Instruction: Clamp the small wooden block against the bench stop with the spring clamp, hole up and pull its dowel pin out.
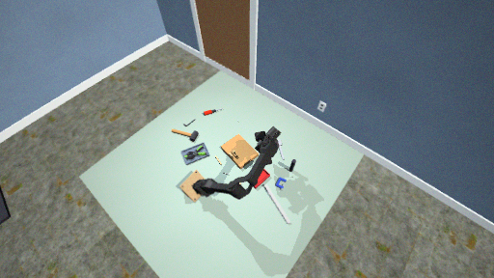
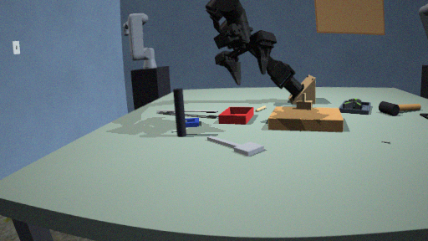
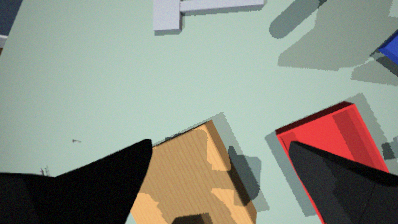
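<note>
My gripper [image 2: 248, 66] [image 3: 220, 146] [image 1: 268, 137] is open and empty. It hangs high over the table, above the near corner of the wooden board [image 1: 247, 153] [image 2: 318, 121] [image 3: 185, 175] and the red tray [image 1: 262, 178] [image 2: 236, 115] [image 3: 345, 131]. A small wooden block-like piece [image 2: 303, 103] [image 1: 234, 154] stands on the board; I cannot tell the block from the stop, nor see the pin. In the wrist view only a dark shaded bit of it [image 3: 192, 219] shows at the bottom edge. A green-handled clamp lies in a dark tray [image 1: 197, 156] [image 2: 355, 106], far from my gripper.
A blue U-shaped piece [image 1: 278, 185] [image 2: 191, 121] [image 3: 390, 49], an upright black cylinder [image 1: 292, 165] [image 2: 180, 112] and a grey T-shaped bar [image 1: 278, 204] [image 2: 239, 146] [image 3: 175, 11] lie near the red tray. A hammer [image 1: 185, 133] [image 2: 397, 108], a red screwdriver [image 1: 209, 112] and a loose dowel [image 2: 261, 108] lie farther off.
</note>
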Motion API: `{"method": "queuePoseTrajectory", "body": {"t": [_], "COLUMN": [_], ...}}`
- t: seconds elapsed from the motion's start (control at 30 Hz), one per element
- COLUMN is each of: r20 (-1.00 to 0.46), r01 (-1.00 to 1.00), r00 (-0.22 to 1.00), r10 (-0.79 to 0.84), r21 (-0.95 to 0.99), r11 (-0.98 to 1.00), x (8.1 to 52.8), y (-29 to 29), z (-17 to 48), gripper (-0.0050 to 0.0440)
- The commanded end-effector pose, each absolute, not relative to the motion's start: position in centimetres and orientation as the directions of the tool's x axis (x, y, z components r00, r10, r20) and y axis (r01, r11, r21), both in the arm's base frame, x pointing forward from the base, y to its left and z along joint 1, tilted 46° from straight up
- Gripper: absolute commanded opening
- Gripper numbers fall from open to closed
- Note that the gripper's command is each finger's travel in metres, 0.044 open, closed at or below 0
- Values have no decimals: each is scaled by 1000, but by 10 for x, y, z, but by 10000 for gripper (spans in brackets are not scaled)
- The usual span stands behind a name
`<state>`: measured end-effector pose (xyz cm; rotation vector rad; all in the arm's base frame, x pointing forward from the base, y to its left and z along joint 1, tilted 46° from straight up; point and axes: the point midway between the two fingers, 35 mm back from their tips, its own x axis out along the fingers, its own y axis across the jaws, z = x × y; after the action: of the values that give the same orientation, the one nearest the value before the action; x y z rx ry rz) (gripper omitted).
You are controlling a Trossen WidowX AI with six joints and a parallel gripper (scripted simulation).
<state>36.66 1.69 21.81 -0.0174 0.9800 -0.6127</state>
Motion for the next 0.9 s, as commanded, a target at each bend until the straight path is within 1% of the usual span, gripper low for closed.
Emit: {"method": "queuePoseTrajectory", "body": {"t": [0.0, 0.87], "r20": [-784, -790], "r01": [451, 282], "r00": [367, 212], "r10": [-501, -575], "r21": [-321, -514], "r11": [833, 810], "x": [365, 339], "y": [29, 85], "z": [205, 148], "gripper": [440, 440]}}
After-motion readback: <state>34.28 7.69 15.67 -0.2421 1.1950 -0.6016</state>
